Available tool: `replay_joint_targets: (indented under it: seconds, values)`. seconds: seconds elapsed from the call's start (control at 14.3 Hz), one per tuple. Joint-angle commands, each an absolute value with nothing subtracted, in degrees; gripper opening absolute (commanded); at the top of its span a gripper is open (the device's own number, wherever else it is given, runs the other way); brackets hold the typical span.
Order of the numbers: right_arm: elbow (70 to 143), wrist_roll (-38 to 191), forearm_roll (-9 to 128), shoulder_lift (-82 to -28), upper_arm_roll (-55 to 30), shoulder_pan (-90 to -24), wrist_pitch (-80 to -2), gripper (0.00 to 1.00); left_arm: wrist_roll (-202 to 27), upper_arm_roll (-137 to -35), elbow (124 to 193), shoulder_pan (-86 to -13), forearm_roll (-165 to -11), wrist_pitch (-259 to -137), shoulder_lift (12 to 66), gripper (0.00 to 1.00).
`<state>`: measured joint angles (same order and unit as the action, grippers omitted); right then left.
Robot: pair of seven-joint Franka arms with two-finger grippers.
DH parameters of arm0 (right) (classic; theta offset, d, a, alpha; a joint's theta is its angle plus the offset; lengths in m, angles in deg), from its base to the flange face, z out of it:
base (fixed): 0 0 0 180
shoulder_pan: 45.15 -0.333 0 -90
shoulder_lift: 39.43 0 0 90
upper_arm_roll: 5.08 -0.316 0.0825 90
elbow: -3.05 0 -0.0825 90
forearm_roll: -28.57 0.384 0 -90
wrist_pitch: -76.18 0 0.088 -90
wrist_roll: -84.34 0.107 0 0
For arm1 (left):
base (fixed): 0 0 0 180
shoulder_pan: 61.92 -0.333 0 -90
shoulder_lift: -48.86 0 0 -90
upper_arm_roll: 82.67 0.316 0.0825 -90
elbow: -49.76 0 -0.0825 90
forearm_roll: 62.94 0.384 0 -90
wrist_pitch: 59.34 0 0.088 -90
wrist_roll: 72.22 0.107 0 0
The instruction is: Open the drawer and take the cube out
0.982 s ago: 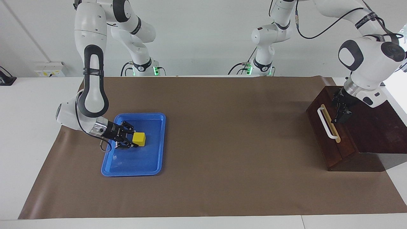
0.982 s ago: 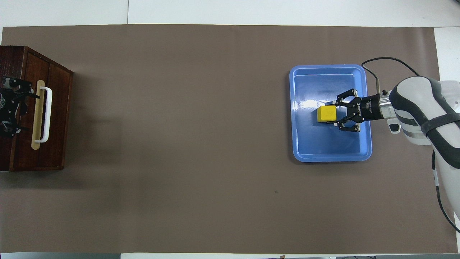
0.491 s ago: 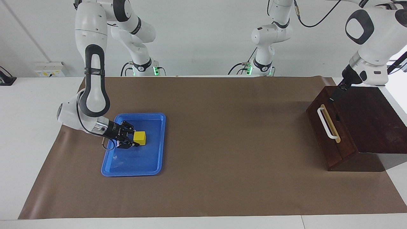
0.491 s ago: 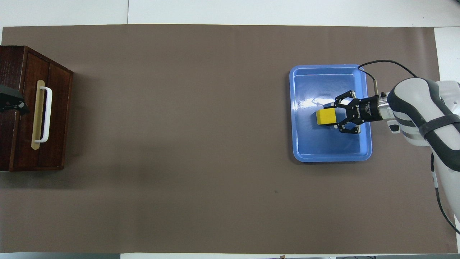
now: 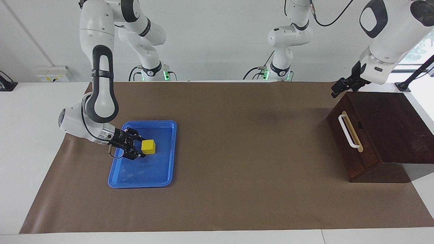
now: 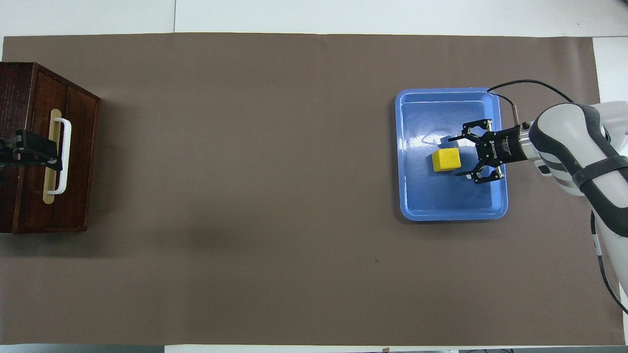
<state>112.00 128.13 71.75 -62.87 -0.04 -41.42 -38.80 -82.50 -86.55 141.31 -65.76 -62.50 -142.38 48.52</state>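
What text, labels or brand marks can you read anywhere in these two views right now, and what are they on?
Right gripper, open over the blue tray beside the yellow cube: white lettering on its black body, too small to read.
Wall socket plate: small yellow marks, unreadable.
Drawer, tray, cube and brown mat: no text.

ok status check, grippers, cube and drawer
Right gripper open over the blue tray, clear of the cube. Cube sits in tray. Left gripper open, raised above closed drawer. Nothing in the way.
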Motion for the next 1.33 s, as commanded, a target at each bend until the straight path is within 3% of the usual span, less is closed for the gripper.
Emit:
replay_joint_targets:
  seconds: [0.0,0.35,0.7,0.91,1.26]
  values:
    - [110.0,128.8,66.9,-60.5,0.1,-41.9,-36.8,0.98,-79.9,-85.5,141.3,-63.4,-63.5,-139.5,49.7,1.0]
    - [109.4,130.2,52.2,-51.2,0.0,-46.6,-34.8,0.98,-76.8,-85.1,138.9,-62.6,-64.3,-136.0,48.9,1.0]
    - [100.1,126.3,41.1,-46.2,-1.0,-46.9,-21.6,1.0,-75.3,-85.1,139.2,-62.4,-64.8,-136.3,49.1,1.0]
    - [99.9,112.3,33.2,-40.3,-1.5,-49.0,-18.6,1.0,-74.2,-85.3,139.4,-62.4,-64.7,-136.2,49.0,1.0]
    - [101.4,97.1,30.2,-35.7,-1.5,-49.8,-14.8,1.0,-73.7,-85.2,139.4,-61.5,-64.8,-135.9,49.0,1.0]
